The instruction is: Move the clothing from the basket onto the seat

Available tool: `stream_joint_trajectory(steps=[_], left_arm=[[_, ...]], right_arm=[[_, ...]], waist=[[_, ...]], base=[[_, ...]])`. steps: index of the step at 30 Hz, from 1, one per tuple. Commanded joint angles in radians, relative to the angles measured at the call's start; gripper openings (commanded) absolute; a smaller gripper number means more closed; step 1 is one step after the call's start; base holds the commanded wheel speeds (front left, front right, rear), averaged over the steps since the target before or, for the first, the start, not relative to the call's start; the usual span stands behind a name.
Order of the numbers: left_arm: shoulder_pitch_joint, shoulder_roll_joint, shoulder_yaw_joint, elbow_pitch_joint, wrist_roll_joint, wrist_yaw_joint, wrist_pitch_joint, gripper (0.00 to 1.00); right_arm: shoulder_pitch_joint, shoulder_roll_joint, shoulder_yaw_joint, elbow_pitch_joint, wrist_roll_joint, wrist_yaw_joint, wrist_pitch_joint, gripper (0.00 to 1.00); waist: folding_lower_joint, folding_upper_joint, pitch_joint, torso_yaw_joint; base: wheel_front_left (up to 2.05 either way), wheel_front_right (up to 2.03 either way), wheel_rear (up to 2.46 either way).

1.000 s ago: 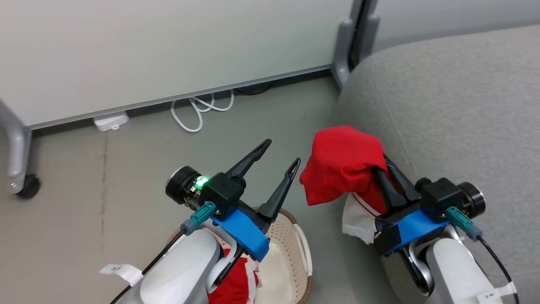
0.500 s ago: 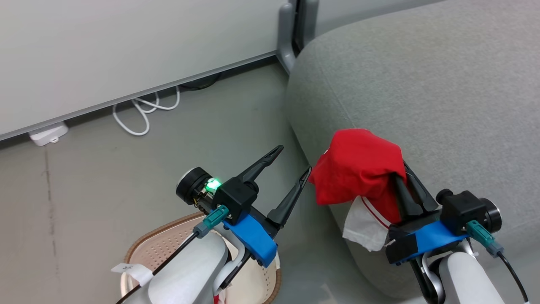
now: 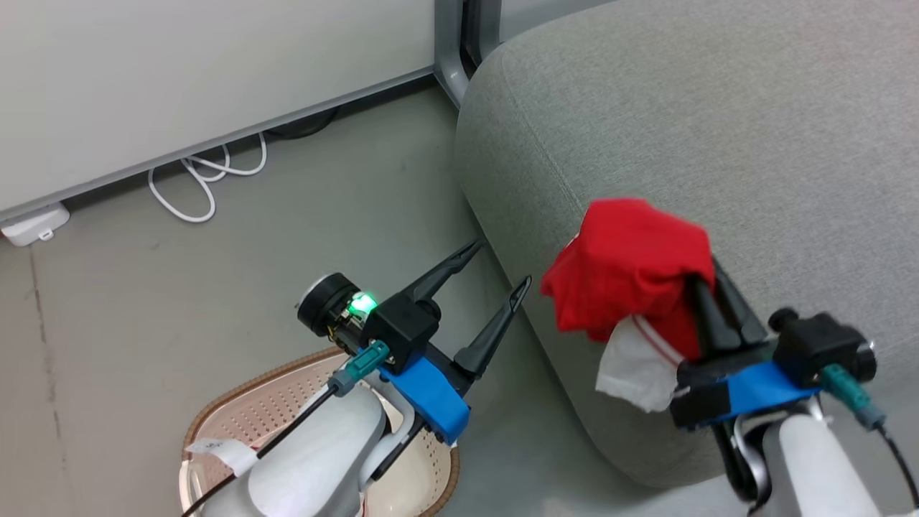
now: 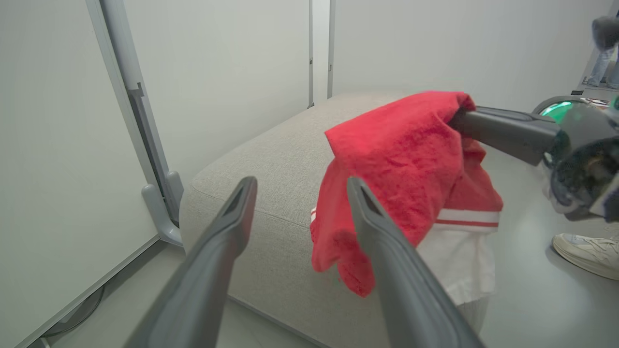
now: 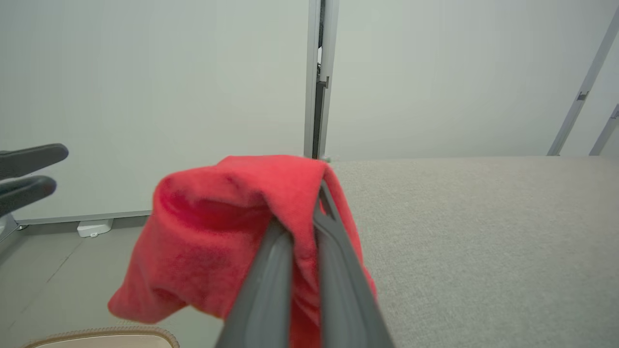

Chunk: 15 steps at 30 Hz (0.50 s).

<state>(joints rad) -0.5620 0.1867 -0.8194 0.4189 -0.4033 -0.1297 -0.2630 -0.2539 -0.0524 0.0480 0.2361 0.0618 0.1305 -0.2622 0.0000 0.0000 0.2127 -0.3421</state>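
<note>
**Right claw** (image 3: 714, 301): pinched almost flat shut on a bright red soft fabric garment with a white striped trim band (image 3: 632, 266). The cloth is folded over the fingertips and hangs off both sides, and the white band droops toward 6 o'clock. In the right wrist view the two fingers meet with only a fold of red between them. Judgement: a tight pinch on a bunched fold is what keeps so limp a thing from slipping out in the air.

**Garment position:** in the head view it sits at about 3 o'clock of centre. It is held in the air over the rounded front edge of the large light grey fabric-upholstered sofa (image 3: 718, 108), not laid on it. Whether the hanging hem brushes the upholstery cannot be told.

**Left claw** (image 3: 502, 264): spread fully wide and holding nothing. Its fingers point to 1 o'clock over the grey floor (image 3: 215, 287), just beside the sofa's corner. Judgement: it is parked open and apart from the cloth, so it snags nothing.

**Basket:** the cream-white perforated plastic laundry basket with a brown woven-look rim (image 3: 287, 365) stands on the floor at 7 o'clock. The left forearm covers most of it, so its contents cannot be read.

**Stage (judgement):** this is the carry, and the release is not yet done. Opening here risks the cloth sliding off the rounded edge. The drop point probably wants to be further toward 1 o'clock, over the flat cushion.
</note>
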Motion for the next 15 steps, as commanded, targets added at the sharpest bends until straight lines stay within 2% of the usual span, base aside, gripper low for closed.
stream_joint_trajectory(steps=[1,8,15], left_arm=[[-0.020,0.007,0.003,-0.002,0.004,-0.001,-0.003,1.00],[-0.074,0.029,0.009,-0.017,0.020,-0.001,-0.001,1.00],[-0.161,0.064,-0.002,-0.044,0.047,-0.001,0.012,1.00]], right_arm=[[-0.026,0.002,-0.005,-0.011,-0.003,0.000,-0.004,0.00],[-0.228,-0.020,-0.107,-0.069,-0.003,0.000,-0.004,0.00],[-0.496,-0.110,-0.271,-0.100,0.003,0.000,-0.004,0.00]], waist=[[0.0000,0.0000,0.009,0.006],[0.0000,0.0000,0.123,0.037],[0.0000,0.0000,0.292,0.072]], base=[[0.00,0.00,0.00],[0.00,0.00,0.00],[0.00,0.00,0.00]])
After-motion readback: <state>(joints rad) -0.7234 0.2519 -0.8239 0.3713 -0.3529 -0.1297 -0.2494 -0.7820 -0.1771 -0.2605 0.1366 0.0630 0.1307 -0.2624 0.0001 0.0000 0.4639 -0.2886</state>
